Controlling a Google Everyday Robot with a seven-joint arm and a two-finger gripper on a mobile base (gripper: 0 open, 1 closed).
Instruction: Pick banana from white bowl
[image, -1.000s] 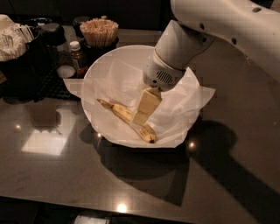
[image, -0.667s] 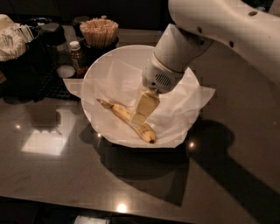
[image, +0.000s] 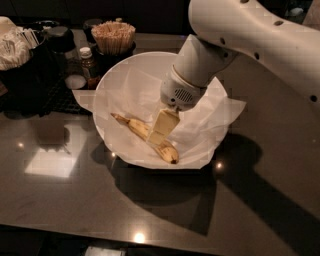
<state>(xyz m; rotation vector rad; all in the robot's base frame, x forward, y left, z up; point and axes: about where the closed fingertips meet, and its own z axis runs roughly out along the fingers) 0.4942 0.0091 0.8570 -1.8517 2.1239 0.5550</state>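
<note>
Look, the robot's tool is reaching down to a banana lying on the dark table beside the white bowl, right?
Not quite. The banana is not on the dark table beside the bowl. It lies inside the white bowl, on the crinkled paper lining it. The rest is right: the tool reaches down to the banana's middle. The camera view shows this.

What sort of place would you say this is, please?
Probably a café or break-room counter: a cup of wooden stir sticks, a small bottle and a black caddy of paper packets stand on a dark polished top. The tool is down in the white bowl, at the banana.
</note>
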